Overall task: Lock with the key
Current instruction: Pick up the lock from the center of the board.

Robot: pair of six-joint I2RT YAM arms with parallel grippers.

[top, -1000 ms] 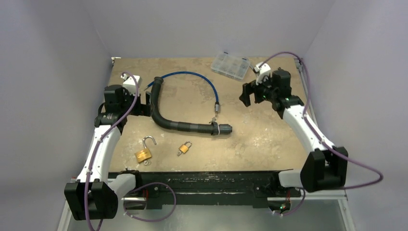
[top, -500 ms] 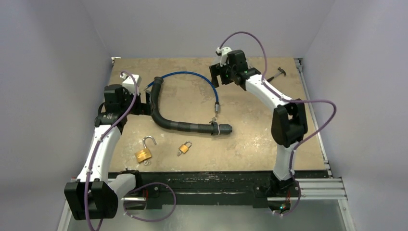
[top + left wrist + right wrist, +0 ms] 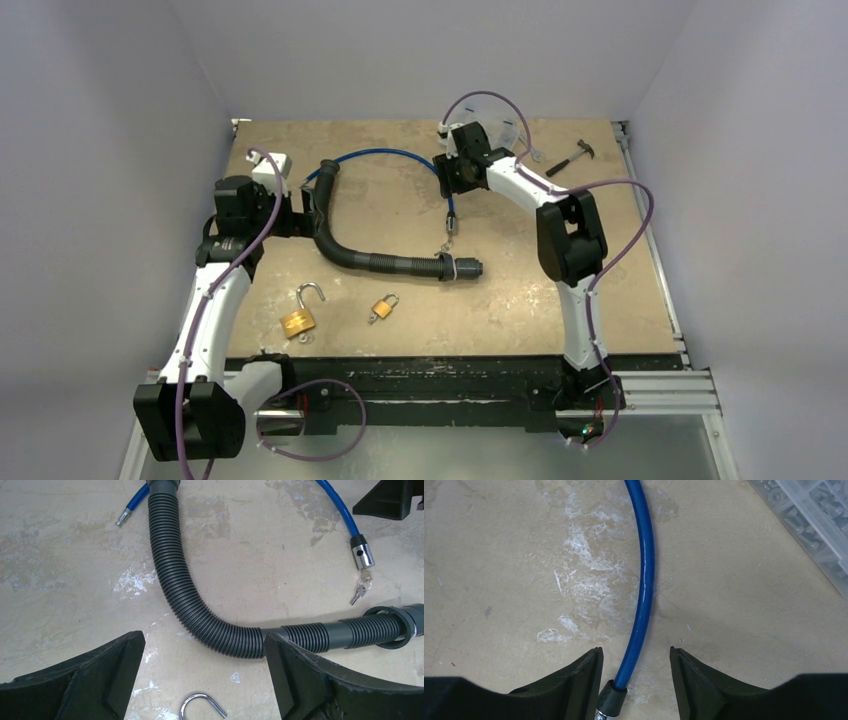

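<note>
A blue cable lock [image 3: 395, 156] arcs across the far middle of the table. Its silver lock head [image 3: 361, 557] has small keys [image 3: 360, 591] hanging from it; in the top view the keys [image 3: 444, 250] lie beside the black hose. My right gripper [image 3: 636, 652] hovers low over the blue cable [image 3: 644, 580], jaws apart on either side of it just above its black collar, without pinching it. My left gripper [image 3: 205, 640] stands wide open over the hose bend [image 3: 200, 620], holding nothing. Two brass padlocks lie near the front: a large one [image 3: 299, 320] with its shackle open, and a small one [image 3: 383, 305].
A black corrugated hose [image 3: 350, 250] curves from the far left to the middle. A clear parts box [image 3: 814, 525] sits at the back, mostly hidden behind the right arm in the top view. A small hammer [image 3: 572, 155] lies at the far right. The open padlock's shackle [image 3: 200, 705] shows under my left gripper.
My right arm has swung from the right side of the table leftward to above the blue cable, and its jaws have narrowed. The left arm has not moved.
</note>
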